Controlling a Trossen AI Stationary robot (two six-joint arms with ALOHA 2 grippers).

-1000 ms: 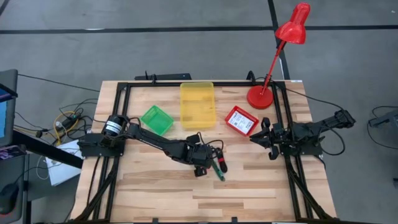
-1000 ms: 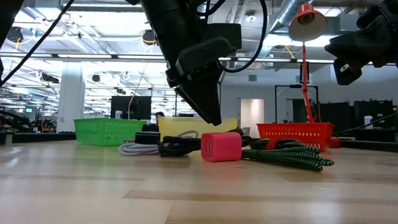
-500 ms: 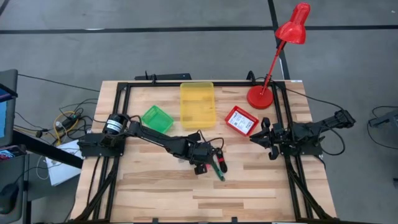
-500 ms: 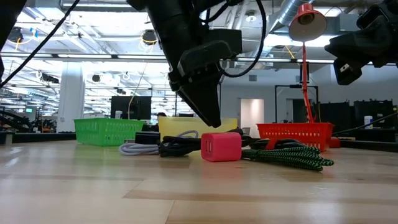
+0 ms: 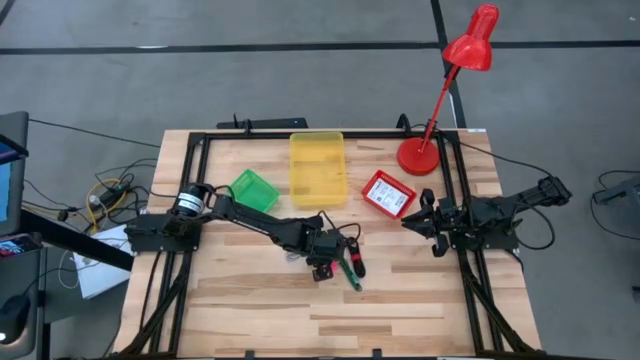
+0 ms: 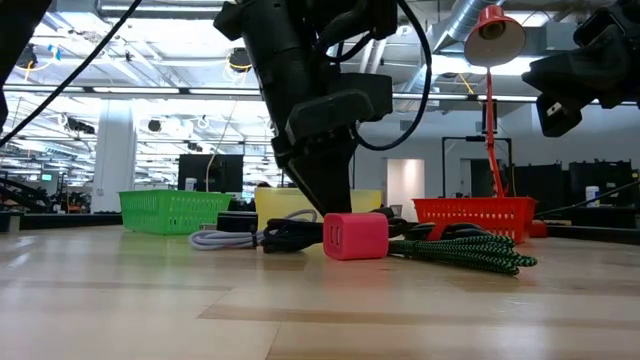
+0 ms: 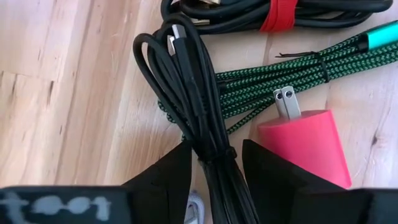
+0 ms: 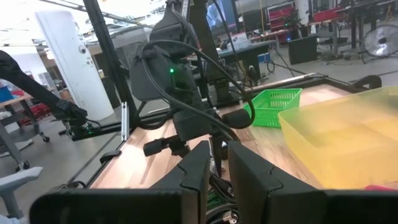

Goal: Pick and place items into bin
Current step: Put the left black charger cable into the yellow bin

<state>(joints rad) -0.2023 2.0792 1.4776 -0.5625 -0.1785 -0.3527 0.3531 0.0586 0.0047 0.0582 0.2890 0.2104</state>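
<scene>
A small heap of cords lies at mid-table: a coiled black cable (image 7: 186,81), a green braided cable (image 7: 280,74), a black cable tied with a red strap (image 7: 280,12) and a red-pink plug block (image 7: 305,140) (image 6: 355,236). My left gripper (image 7: 214,152) (image 5: 325,260) is open and low over the heap. Its fingers stand on either side of the black cable's bound middle. My right gripper (image 5: 425,215) waits slightly open by the table's right side, above the surface. My left gripper comes at the coiled black cable from above, pointing down, with one finger (image 7: 168,174) on each side of its bound middle (image 7: 214,155). The cable lies on the table. I cannot tell whether the fingers touch it.
A yellow bin (image 5: 317,168) stands at the far middle, with a green basket (image 5: 252,190) to its left and a red basket (image 5: 388,193) to its right. A red desk lamp (image 5: 440,100) stands at the far right corner. Bare wood lies toward the near edge.
My left gripper has moved down, coming over the black cable until its fingertips reach the level of the heap. The cords and the plug block have stayed where they were.
</scene>
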